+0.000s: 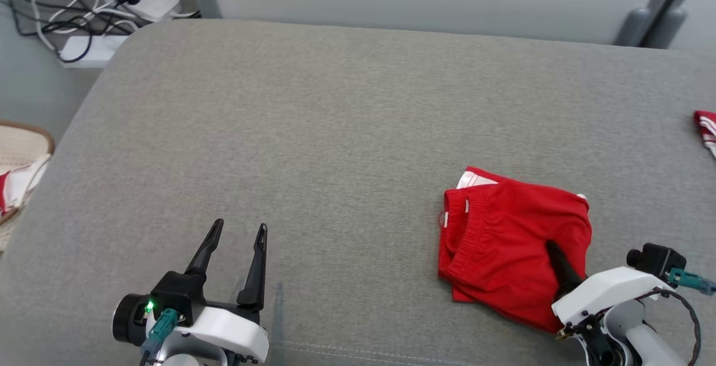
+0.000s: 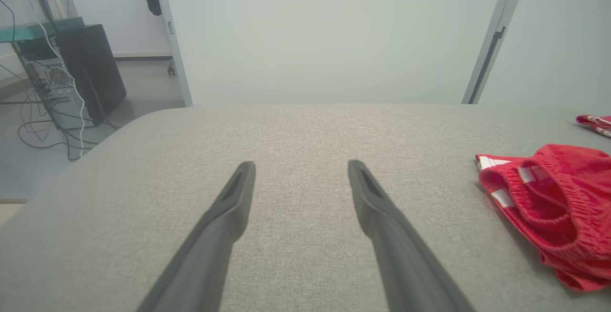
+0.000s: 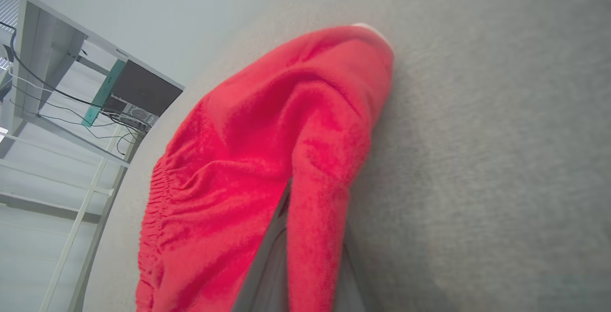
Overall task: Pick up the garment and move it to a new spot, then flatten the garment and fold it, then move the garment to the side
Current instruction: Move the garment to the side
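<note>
Clamped tight, the right gripper (image 1: 554,249) has its 2 fingers pinched on a ridge of the red garment (image 1: 503,226); in the right wrist view the cloth bunches up between them. The left gripper (image 1: 239,226) stands fully spread and holds nothing, above bare grey cushion (image 1: 335,131) and well apart from the garment. The garment lies folded into a rough square on the right part of the cushion, near the front edge, with its waistband toward the left.

Biggest risk, as I judge it: the pinch looks to sit on one edge of the stack only, so a lift or drag could peel the layers apart and the whole fold would fall open. Next: with 1 grip point near 1 side, the stack could swing and twist as it travels and land crooked. Smaller: a low drag across the textured cushion could rub the under layers back and leave wrinkles. Smallest: a move far to the right would bring it toward another red-and-white piece (image 1: 706,128) at the cushion's right edge, and the 2 could overlap.
</note>
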